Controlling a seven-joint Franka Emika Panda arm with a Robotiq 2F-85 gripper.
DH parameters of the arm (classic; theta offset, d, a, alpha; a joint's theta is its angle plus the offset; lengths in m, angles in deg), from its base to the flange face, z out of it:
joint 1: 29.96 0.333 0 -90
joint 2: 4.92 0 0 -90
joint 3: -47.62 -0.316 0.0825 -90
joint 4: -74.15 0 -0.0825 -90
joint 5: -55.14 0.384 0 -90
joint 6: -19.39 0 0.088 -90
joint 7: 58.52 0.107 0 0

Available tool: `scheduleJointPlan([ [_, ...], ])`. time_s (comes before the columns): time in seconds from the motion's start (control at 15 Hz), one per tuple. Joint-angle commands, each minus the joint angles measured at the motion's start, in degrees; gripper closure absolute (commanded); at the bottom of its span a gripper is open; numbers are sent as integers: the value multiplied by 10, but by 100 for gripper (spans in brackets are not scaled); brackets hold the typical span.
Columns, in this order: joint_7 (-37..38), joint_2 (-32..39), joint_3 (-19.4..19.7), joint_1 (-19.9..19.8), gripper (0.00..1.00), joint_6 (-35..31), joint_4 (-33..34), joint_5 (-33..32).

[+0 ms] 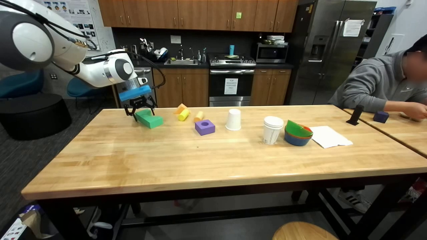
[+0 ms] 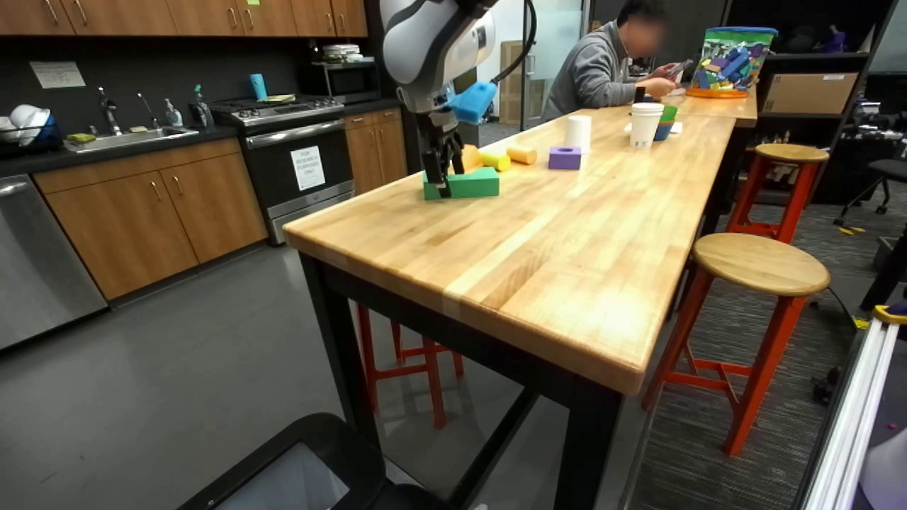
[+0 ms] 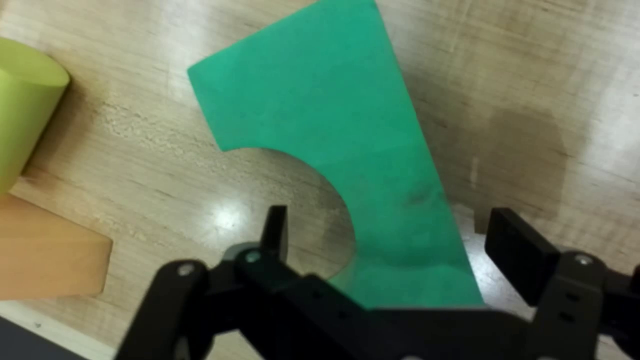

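Observation:
A green block (image 3: 320, 100) with a half-round notch lies flat on the wooden table, seen in all views. My gripper (image 3: 387, 215) is low over it and stands open. One finger (image 3: 275, 230) is over the notch, the other beyond the block's straight edge, with visible gaps on both sides. In an exterior view, the gripper (image 1: 144, 116) sits at the block's far-left end. A yellow cylinder (image 3: 25, 110) and an orange block (image 3: 55, 250) lie to the left in the wrist view. The block's near end is hidden behind the gripper body.
An orange cylinder (image 1: 198, 116) and a purple block with a round hole (image 1: 204, 128) lie close by. Farther along are an upturned white cup (image 1: 233, 120), stacked cups (image 1: 272, 131), nested bowls (image 1: 297, 137) and white paper (image 1: 330, 136). A person (image 1: 373, 80) sits at the adjoining table.

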Motion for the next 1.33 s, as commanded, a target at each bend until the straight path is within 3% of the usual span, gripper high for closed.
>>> scheduleJointPlan([
  [0.0, 2, 0, -4, -3, 0, 2, 1, -3],
  [0.93, 2, 0, -4, -3, 0, 2, 1, -3],
  [1.0, 2, 0, -4, -3, 25, 2, 1, -3],
  [1.07, 5, 1, -3, -2, 26, 4, 2, -4],
  [1.27, 2, 2, -4, -3, 46, 4, 2, -4],
])
